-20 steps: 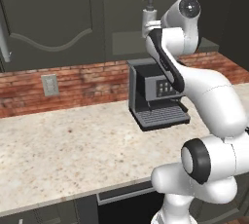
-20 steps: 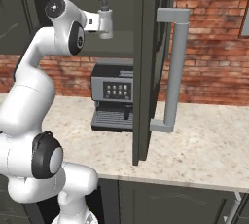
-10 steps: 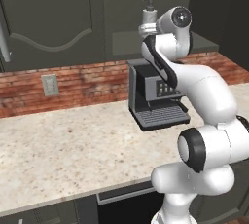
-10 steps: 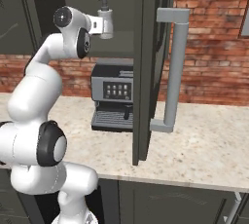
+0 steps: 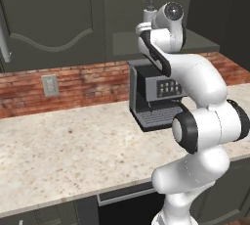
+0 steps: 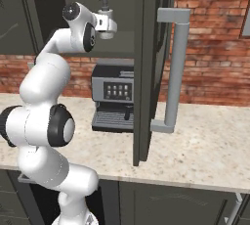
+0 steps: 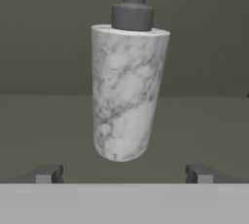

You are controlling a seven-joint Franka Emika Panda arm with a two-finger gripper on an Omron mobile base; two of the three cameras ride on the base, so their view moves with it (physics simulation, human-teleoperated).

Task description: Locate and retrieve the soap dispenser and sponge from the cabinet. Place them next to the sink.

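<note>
Reaching up into the dark grey-green upper wall cabinet, the white arm has its two-finger gripper levelled at the grey-white marbled cylindrical soap dispenser, and the jaws are spread wide, one dark fingertip on either side of the bottle's base with clear space to each, nothing pinched. The dispenser stands upright on the cabinet's flat shelf, dead centre in the hand view, though its grey pump is cut off at the top edge, so the nozzle cannot be made out there. No readable writing anywhere: the black and silver coffee machine on the speckled stone counter shows a grid of small buttons, but any marks on them are too small to read. From the right base view the dispenser peeks out above and below the hand, its pump and base showing, and the open cabinet door with its long grey handle hides the right part of the shelf. In the left base view the bottle is mostly masked by the wrist. Compared with a second ago, the arm has stretched out further and the upper joint has swung round, while the jaws stay just as wide.
</note>
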